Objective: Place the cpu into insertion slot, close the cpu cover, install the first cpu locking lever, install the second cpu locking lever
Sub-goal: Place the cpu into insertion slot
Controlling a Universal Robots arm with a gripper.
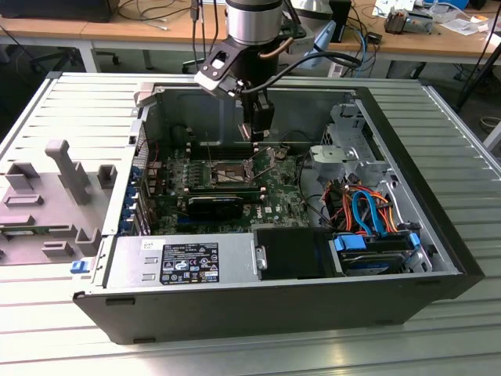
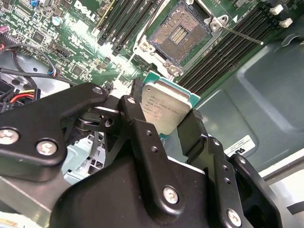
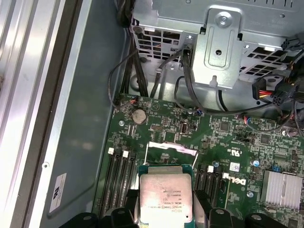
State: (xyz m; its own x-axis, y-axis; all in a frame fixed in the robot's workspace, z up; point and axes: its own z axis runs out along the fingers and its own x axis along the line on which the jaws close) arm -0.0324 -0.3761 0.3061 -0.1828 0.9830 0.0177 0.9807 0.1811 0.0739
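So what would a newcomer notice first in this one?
The silver-topped cpu pinched in the black gripper stands out first, held clear of the green motherboard. Beyond it in the second wrist view, the insertion slot lies open and empty. In the exterior view, the arm reaches down into an open computer case.

We're seeing an open computer case [image 1: 274, 313] lying on a slatted metal table [image 1: 462, 133], power supply [image 1: 184, 260] sitting along its near wall, orange cables [image 1: 366, 197] curling beside a blue drive caddy [image 1: 374, 243], grey fixture [image 1: 66, 168] standing at the exterior view's left.
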